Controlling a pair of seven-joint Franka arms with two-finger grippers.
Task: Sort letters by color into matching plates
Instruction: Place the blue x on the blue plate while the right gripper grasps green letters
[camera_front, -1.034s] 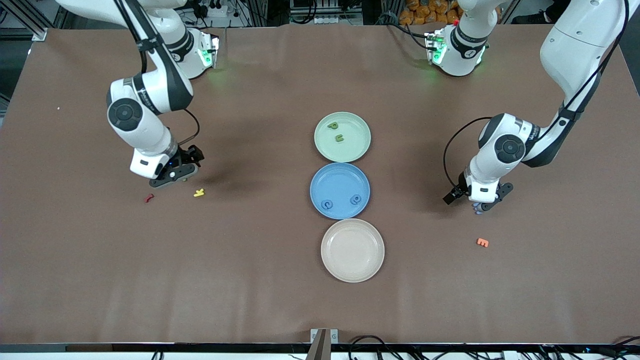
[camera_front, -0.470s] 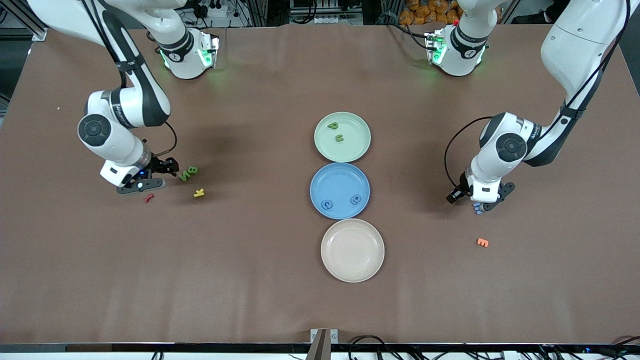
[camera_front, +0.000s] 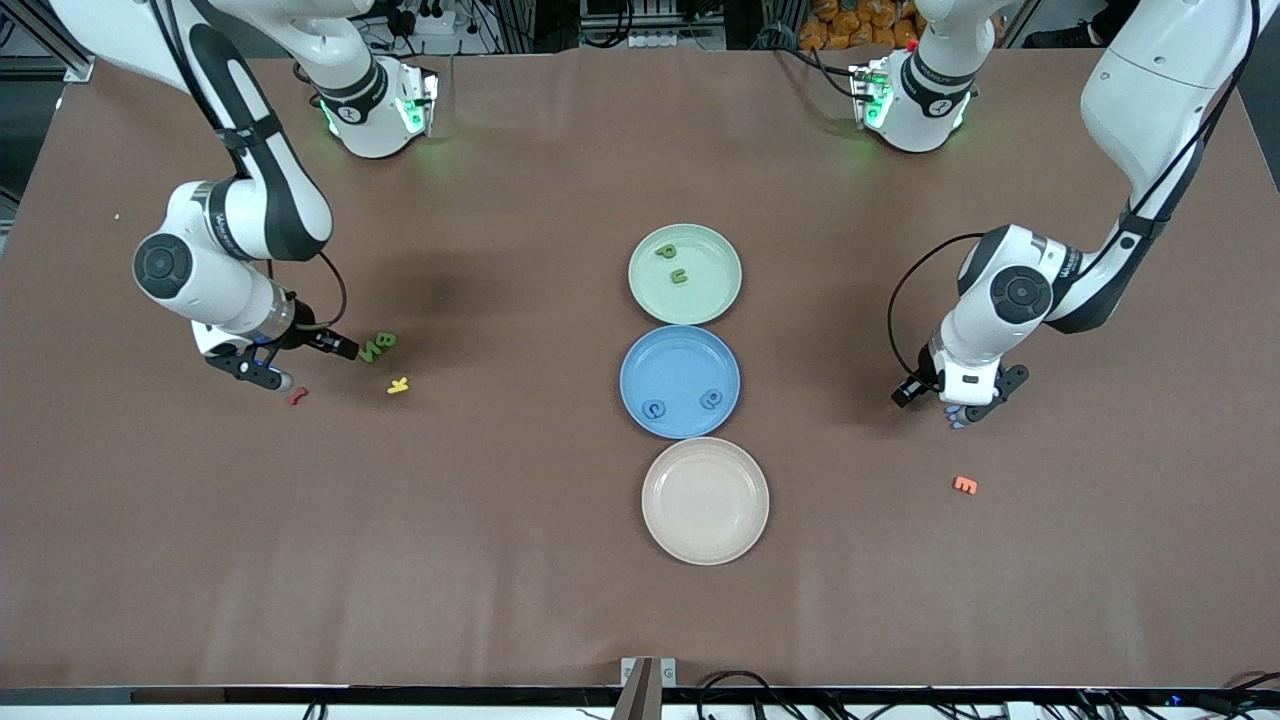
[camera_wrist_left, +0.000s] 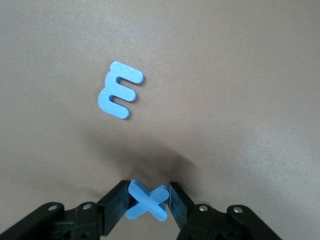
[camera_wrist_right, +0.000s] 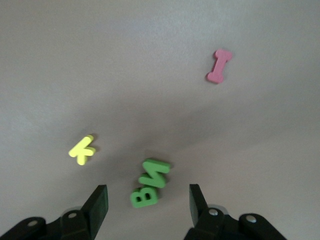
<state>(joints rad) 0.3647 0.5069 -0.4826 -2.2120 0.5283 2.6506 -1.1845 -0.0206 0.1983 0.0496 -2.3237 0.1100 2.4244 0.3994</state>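
1. Nearest the front camera you see the beige-white plate (camera_front: 705, 500), with nothing in it, and toward the left arm's end of the worktop (camera_front: 520, 560) a lone orange letter (camera_front: 965, 485).
2. Your left hand (camera_wrist_left: 148, 200) sits low at the worktop just farther back than that orange letter. Its fingers (camera_wrist_left: 116, 206) are clamped on a blue X (camera_wrist_left: 147, 200). In the front view the wrist hides it.
3. A blue E (camera_wrist_left: 119, 90) lies flat near the X in the left wrist view. You can see only part of it in the front view, where its blue prongs show beneath the wrist.
4. The blue plate (camera_front: 680, 381) holds two blue letters (camera_front: 653, 409), one near each end of the rim nearest the front camera; their shapes are hard to read.
5. At the right arm's end, a red letter (camera_front: 297, 396) and a yellow K (camera_front: 398, 385) lie nearest the front camera, with the green B and N (camera_front: 377, 346) touching each other just farther back.
6. Your right hand (camera_wrist_right: 148, 201) hangs low by those green letters (camera_wrist_right: 150, 182), fingers (camera_wrist_right: 97, 202) apart, gripping nothing. The front view largely hides its tips.
7. The mint green plate (camera_front: 685, 274) lies farthest back, with two green letters (camera_front: 672, 264) in it.
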